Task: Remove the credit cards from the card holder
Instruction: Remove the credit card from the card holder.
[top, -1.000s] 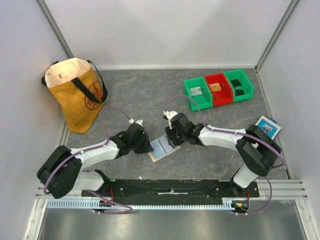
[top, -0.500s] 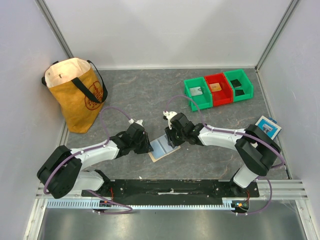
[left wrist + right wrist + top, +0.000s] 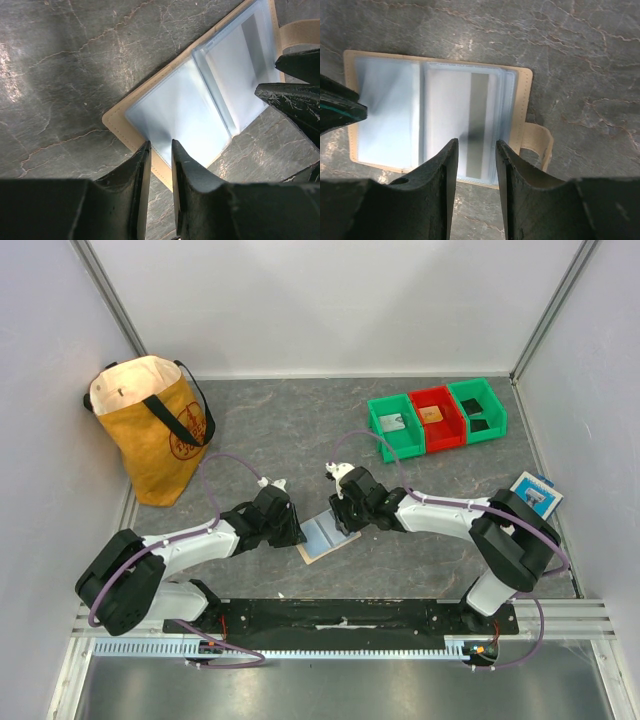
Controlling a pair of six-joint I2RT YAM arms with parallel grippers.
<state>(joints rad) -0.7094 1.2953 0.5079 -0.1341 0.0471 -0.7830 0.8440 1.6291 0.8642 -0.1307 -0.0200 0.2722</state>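
The card holder (image 3: 322, 535) lies open and flat on the table, with its pale blue sleeves up and its tan tab (image 3: 540, 145) at one side. A pale card with a grey stripe (image 3: 479, 125) sits in the top sleeve. My left gripper (image 3: 160, 145) is open by a narrow gap, its tips at the holder's tan near edge (image 3: 162, 170). Open as well, my right gripper (image 3: 476, 142) has its tips over the striped sleeve with nothing pinched. An orange-tan card (image 3: 433, 415) lies in the red bin and black cards (image 3: 478, 418) in the right green bin.
Three small bins (image 3: 437, 418) stand at the back right, and the left green one holds a grey card (image 3: 393, 423). A yellow tote bag (image 3: 150, 425) stands at the back left. A blue-and-white packet (image 3: 535, 492) lies by the right wall.
My right gripper has stayed still over the holder. The left arm and the holder have not moved.
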